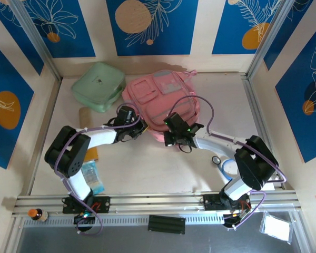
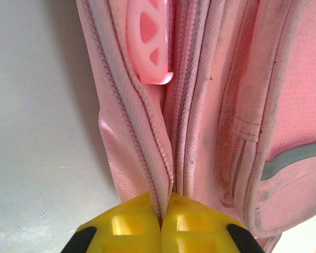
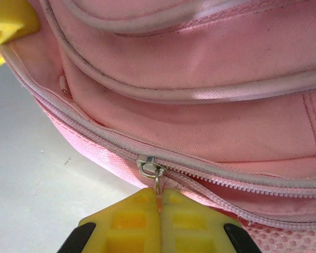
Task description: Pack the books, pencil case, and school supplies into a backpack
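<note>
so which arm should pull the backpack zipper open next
Right. The right end effector is shut on the backpack's zipper pull; the left end effector pinches a fabric seam, probably bracing.

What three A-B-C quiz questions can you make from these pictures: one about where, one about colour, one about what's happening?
1. Where is the mint-green case? A) left of the backpack in the top view B) inside it C) under the right arm.
2. What colour is the backpack? A) blue B) black C) pink.
3. The jaws of the right gripper are: A) wide open B) shut on the zip pull C) holding a book.
Answers: 1 A, it lies beside the backpack's left side; 2 C, its fabric is pink; 3 B, the right wrist view shows them pinched on the pull.
</note>
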You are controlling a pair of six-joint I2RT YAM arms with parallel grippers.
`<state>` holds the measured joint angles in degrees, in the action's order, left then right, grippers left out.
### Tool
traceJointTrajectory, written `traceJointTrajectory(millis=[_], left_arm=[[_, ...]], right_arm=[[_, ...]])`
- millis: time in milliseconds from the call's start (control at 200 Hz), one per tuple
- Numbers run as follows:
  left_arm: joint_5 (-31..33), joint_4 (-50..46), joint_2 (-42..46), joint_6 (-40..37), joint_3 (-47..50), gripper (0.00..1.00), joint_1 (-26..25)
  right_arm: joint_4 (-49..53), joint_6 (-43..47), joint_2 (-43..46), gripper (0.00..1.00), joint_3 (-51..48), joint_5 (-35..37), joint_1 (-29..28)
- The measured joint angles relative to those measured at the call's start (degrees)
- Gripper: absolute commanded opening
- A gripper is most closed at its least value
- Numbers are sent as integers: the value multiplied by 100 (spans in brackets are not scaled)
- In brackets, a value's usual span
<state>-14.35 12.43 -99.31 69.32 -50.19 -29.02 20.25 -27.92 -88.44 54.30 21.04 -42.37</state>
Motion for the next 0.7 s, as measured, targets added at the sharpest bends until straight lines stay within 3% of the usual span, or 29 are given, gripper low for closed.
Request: traceJointTrajectory(millis=[225, 605, 700], left_arm=[[0, -2, 0, -42, -2, 0, 0], [0, -9, 0, -46, -13, 0, 0], [-2, -22, 0, -48, -24, 0, 0]], right_arm=[[186, 55, -463, 25, 442, 42, -90], [413, -214, -822, 23, 772, 323, -151], [529, -328, -925, 29, 894, 428, -181]])
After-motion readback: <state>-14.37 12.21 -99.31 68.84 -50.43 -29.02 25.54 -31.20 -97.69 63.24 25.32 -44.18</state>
